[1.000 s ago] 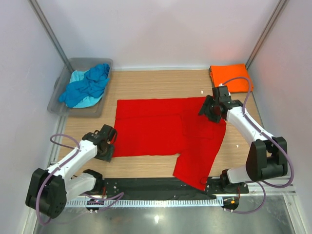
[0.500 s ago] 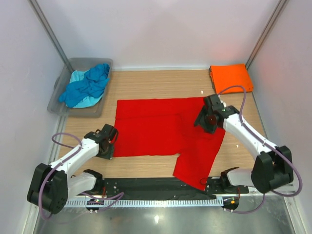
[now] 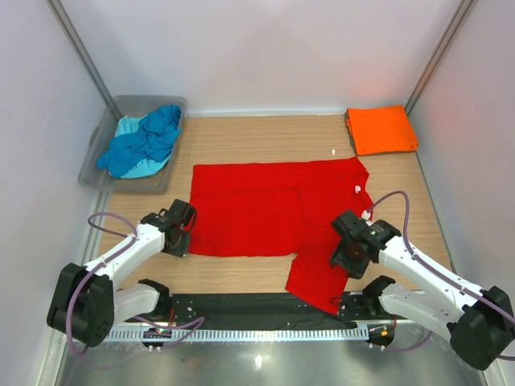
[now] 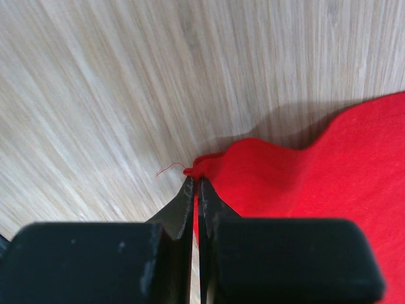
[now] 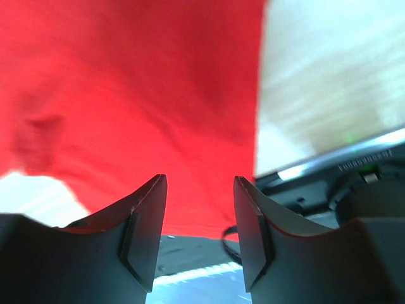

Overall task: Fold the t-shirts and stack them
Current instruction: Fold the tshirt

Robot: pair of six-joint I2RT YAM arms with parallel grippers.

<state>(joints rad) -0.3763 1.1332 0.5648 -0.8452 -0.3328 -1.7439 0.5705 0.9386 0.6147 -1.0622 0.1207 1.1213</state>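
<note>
Left gripper (image 4: 196,182) pinched on the red shirt (image 3: 257,209) — right gripper (image 5: 199,180) about half open, holding nothing.
The left jaws are closed tight on the shirt's near left corner. The right jaws hang gapped over the near right flap, and I cannot tell whether they touch the cloth. The shirt lies spread flat in the middle, its far right corner close to the folded orange shirt (image 3: 381,129) at far right. For a clean fold, the right should bite a matching edge before either lifts — then both rise level, so the cloth does not skew.
</note>
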